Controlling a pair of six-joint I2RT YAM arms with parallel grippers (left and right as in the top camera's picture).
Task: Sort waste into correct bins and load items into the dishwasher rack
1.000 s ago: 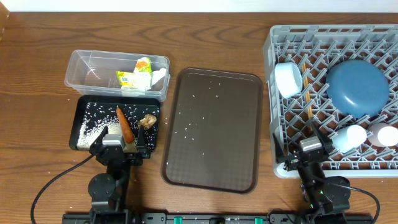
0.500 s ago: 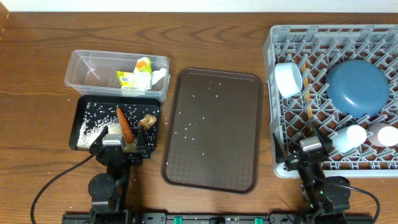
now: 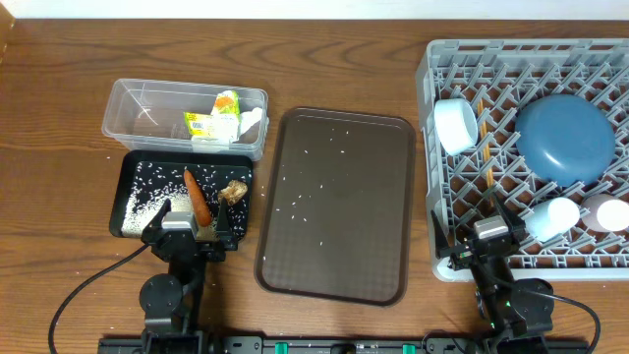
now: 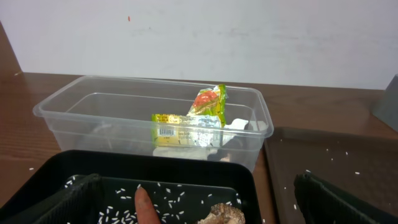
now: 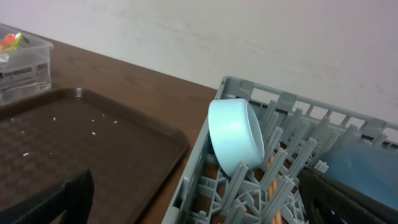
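Wooden tabletop [image 3: 59, 197]: left claw [image 4: 196, 186] gapes, carrot [image 4: 143, 208] just ahead between its fingers [image 4: 56, 202].

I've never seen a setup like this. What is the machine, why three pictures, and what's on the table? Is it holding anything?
It is a robot with two arms, each ending in a two-finger claw. One picture looks down from above; the other two come from cameras on the wrists, where the dark shapes at the bottom corners are the left claw and right claw, both open and holding nothing. On the left, a clear tub holds a yellow-green packet, and a black tray holds a carrot, food scraps and rice. A brown serving tray with stray rice lies in the middle. On the right, a dishwasher rack holds a blue bowl, a white bowl and small cups.
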